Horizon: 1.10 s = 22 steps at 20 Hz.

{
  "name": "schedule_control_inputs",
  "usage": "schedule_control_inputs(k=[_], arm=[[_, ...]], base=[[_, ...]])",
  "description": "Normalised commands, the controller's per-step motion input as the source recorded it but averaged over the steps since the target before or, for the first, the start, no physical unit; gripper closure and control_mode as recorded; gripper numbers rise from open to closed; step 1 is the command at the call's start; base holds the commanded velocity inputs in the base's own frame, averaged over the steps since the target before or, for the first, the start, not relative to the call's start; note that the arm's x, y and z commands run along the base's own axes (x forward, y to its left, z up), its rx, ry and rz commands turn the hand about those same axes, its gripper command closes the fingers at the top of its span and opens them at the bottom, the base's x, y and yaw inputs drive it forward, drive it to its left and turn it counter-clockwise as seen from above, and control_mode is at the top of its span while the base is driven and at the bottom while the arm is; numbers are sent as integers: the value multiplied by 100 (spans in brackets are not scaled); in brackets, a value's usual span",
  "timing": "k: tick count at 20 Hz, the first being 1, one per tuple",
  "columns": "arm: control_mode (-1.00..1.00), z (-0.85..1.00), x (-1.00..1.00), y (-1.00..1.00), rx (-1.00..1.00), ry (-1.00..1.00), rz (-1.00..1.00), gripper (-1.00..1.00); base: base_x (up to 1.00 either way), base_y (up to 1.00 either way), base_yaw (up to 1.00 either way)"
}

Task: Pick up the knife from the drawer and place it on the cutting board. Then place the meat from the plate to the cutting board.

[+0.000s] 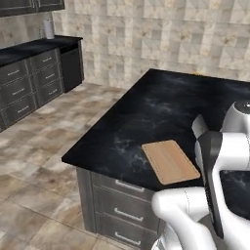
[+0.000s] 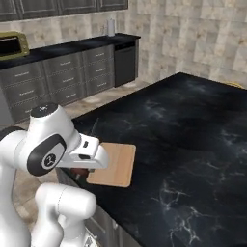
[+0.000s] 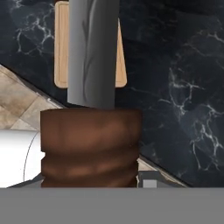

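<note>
Currently, in the left base view, we are seeing the cutting board [image 1: 170, 160] lying bare near the counter [image 1: 146, 117] edge. In the right base view, the gripper [image 2: 82, 172] is hovering at the board's 9 o'clock. In the hand view, we are holding the knife [image 3: 92, 52] clamped by its brown handle [image 3: 91, 146], blade pointing to 12 o'clock over the board; releasing too high risks it bouncing off.

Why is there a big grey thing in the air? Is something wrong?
Nothing looks wrong. That is the knife, held by its brown handle in the tool, its blade out over the board on the black counter. Nothing is spilled or broken.
</note>
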Motion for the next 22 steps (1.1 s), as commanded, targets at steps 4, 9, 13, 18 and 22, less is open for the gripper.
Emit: schedule_control_inputs(k=[4, 9, 13, 18, 22], arm=[[100, 0, 0, 0, 0, 0, 0, 100], [100, 0, 0, 0, 0, 0, 0, 100], [100, 0, 0, 0, 0, 0, 0, 100], [-100, -10, 30, -3, 1, 0, 17, 100], [-100, -10, 15, 0, 0, 2, 30, 100]], base=[[61, -77, -24], [43, -26, -71], [52, -10, -38], [0, 0, 0], [0, 0, 0]])
